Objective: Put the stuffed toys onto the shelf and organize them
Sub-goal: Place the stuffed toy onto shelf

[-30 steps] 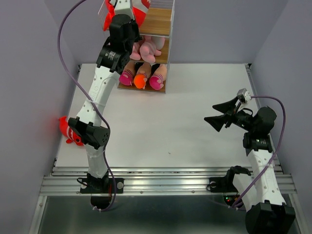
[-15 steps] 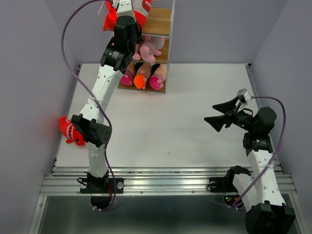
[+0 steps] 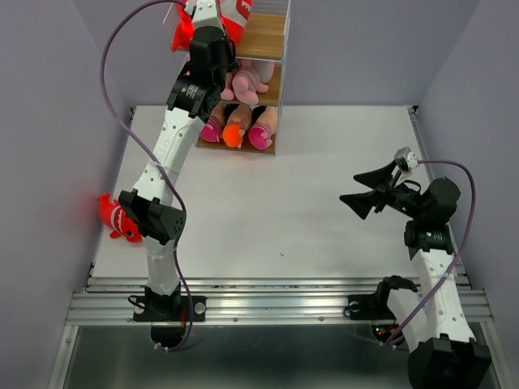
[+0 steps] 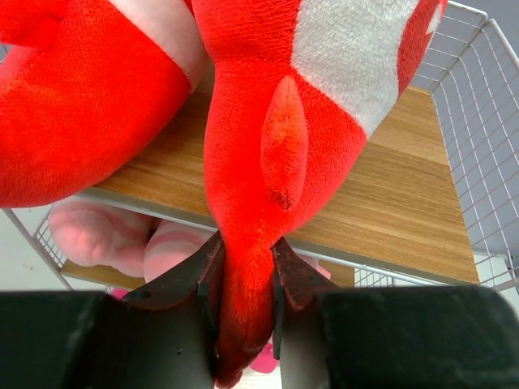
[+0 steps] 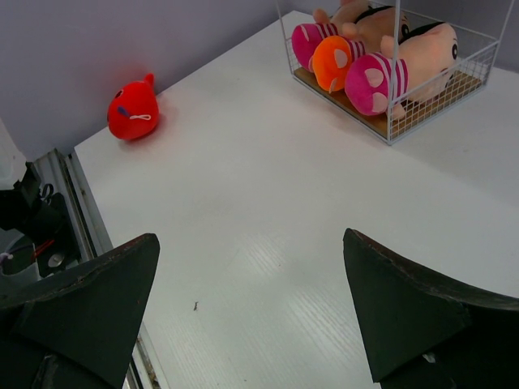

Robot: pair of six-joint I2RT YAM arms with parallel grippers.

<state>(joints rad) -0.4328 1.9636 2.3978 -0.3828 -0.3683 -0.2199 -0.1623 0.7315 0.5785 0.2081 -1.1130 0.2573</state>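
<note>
I see the shelf (image 3: 263,36) standing at the far edge of the worktop (image 3: 324,178), but the overhead picture cuts off its top tier. The left arm (image 3: 166,138) reaches up across the shelf's left side and hides much of what sits there.

On the left wrist camera, the left fingers (image 4: 186,279) are clenched on the tail of a red shark (image 4: 268,121). The tail is pinched between them and touches both. The shark's body rests on the shelf's top board, with its white belly turned towards the wire side. Its head runs out of the picture, so I cannot see the face. A second shark (image 4: 73,105) lies just beside it on the same board, also cropped.

Under that board, on the shelf's middle tier, are the pink animals (image 3: 243,81). The arm covers part of them and I cannot count them. The dolls (image 5: 381,49) lie on the bottom tier, feet outward. I make out three sets of feet but only two faces clearly.

The third shark (image 5: 132,108) lies on the worktop well apart from the shelf, out to its left. In the overhead view it is half hidden behind the left arm's elbow.

The right fingers (image 5: 405,300) are spread wide with nothing between them. They sit well apart from the shelf, off to its right.
</note>
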